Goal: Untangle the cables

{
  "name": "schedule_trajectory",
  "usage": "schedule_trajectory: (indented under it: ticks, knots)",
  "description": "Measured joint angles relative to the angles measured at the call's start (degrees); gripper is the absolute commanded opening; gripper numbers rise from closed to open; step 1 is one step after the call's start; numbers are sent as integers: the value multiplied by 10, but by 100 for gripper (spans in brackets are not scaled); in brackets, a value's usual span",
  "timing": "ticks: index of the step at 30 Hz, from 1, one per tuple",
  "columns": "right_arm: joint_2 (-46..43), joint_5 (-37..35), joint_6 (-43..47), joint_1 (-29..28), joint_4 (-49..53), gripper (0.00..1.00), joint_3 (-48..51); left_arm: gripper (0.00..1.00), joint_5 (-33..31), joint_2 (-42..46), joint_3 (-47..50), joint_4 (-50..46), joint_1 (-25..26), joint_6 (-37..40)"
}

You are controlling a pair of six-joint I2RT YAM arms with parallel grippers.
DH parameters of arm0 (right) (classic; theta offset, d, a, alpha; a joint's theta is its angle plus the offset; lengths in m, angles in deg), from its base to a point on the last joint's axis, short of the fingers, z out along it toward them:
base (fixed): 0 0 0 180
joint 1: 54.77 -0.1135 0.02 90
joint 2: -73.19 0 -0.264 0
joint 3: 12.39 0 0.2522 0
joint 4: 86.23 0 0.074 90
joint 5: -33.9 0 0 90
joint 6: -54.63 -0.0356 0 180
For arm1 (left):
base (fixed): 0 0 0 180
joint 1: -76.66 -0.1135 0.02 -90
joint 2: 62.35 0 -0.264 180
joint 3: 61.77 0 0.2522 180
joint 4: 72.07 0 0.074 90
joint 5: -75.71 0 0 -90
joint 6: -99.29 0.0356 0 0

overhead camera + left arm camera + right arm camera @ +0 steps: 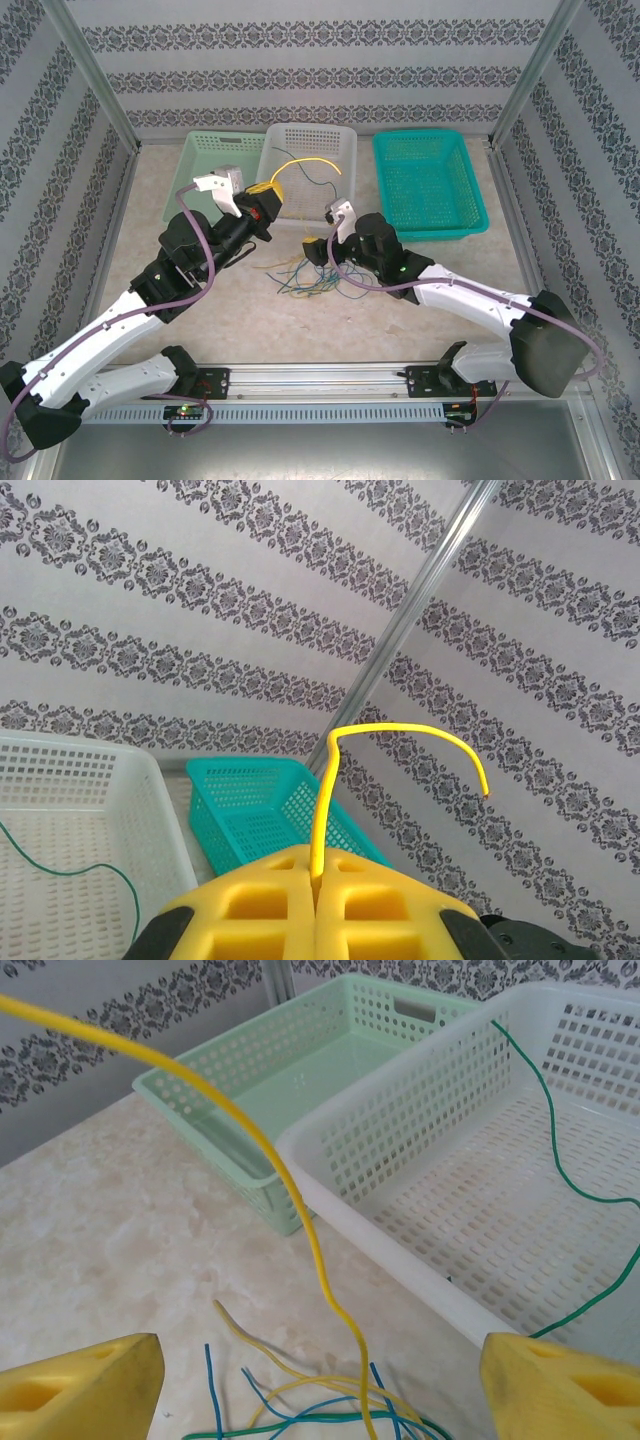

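The left gripper (318, 885) is shut tight, its yellow pads pressed flat together on the yellow cable (322, 810); the stretch inside the seam is hidden; above the pads the cable climbs, bends over and ends free in the air. Left of this gripper in its wrist view lies the white basket (150, 810), and beyond it the teal basket (250, 810).

The right gripper (320, 1400) stands wide open with nothing in its hold; only its two pad tips show, at the bottom corners of its wrist view. The yellow cable drops between them, touching neither, and its lower end is lost among the loose cables (300, 1415); these yellow, blue and green strands lie on the worktop (120, 1240) just ahead of this gripper, cut off by the frame and too thin to count. Ahead and right, a green cable (536, 1110) trails in the white basket, its end out of frame; ahead and left sits the pale green basket (215, 1135).
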Motion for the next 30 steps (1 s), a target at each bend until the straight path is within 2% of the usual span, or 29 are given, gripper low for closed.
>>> schedule_trajectory:
  ticks: [8, 21, 30]
  knots:
    - [27, -5, 33, -18, -12, 89, -20, 2, 13, -3, 1, 10, 0, -12]
    - [24, -39, 96, -24, -48, 86, -42, 2, 13, 0, 3, 14, 0, -24]
    - [54, -22, 136, -34, -56, 73, -91, 3, 15, -1, 3, 14, 0, -30]
